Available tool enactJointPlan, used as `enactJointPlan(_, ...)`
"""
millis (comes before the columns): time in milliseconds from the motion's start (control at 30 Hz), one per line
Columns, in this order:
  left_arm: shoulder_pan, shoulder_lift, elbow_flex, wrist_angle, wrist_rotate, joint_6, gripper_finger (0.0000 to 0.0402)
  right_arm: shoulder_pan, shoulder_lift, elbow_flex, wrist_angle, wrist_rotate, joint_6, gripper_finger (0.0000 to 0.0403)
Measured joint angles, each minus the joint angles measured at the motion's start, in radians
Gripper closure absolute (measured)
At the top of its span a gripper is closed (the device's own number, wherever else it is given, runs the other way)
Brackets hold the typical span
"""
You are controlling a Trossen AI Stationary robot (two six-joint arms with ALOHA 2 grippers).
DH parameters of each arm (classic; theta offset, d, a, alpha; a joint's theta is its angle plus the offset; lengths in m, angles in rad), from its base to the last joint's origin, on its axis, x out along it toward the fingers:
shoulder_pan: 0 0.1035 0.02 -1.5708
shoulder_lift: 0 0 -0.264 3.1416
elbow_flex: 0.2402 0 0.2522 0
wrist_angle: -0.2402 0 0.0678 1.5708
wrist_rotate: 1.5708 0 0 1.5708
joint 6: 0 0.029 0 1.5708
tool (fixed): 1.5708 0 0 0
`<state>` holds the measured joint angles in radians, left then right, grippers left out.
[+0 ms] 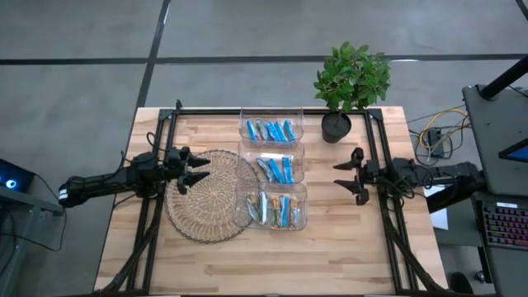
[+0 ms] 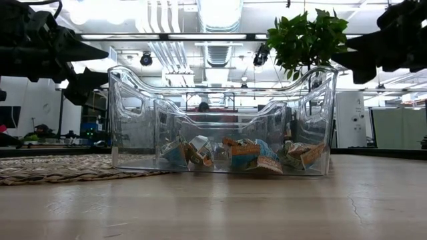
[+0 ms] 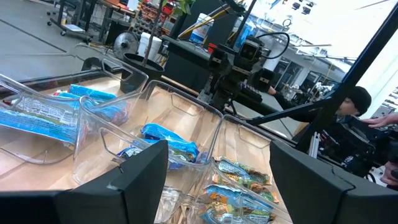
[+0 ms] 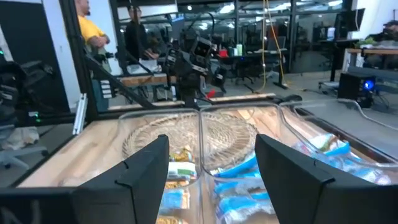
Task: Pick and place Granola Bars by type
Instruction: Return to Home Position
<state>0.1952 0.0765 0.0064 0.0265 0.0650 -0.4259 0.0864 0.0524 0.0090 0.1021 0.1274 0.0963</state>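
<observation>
The granola bars lie in three clear bins in a row down the table's middle: blue and silvery bars in the far bin (image 1: 271,129), blue ones in the middle bin (image 1: 275,169), mixed blue and tan ones in the near bin (image 1: 272,209). My left gripper (image 1: 201,169) hovers open over the left edge of a round woven mat (image 1: 212,195), left of the bins. My right gripper (image 1: 340,176) hovers open to the right of the bins. In the left wrist view the bars (image 3: 169,138) show through the bin walls. Neither gripper holds anything.
A potted plant (image 1: 348,82) stands at the table's far right. A black frame (image 1: 377,148) runs around the table top. Bare wood lies at the near side (image 1: 272,260). People (image 4: 90,31) stand in the room beyond the table.
</observation>
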Motion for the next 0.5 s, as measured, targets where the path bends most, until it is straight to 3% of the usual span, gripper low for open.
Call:
enactJointPlan(100,0.0,0.0,0.0,0.0,0.0,0.0,0.014,0.0,-0.033,0.0,-0.071,0.002,0.021,0.0177)
enactJointPlan(500,0.0,0.0,0.0,0.0,0.0,0.0,0.014,0.0,-0.051,0.0,-0.073,0.002,0.06,0.0177)
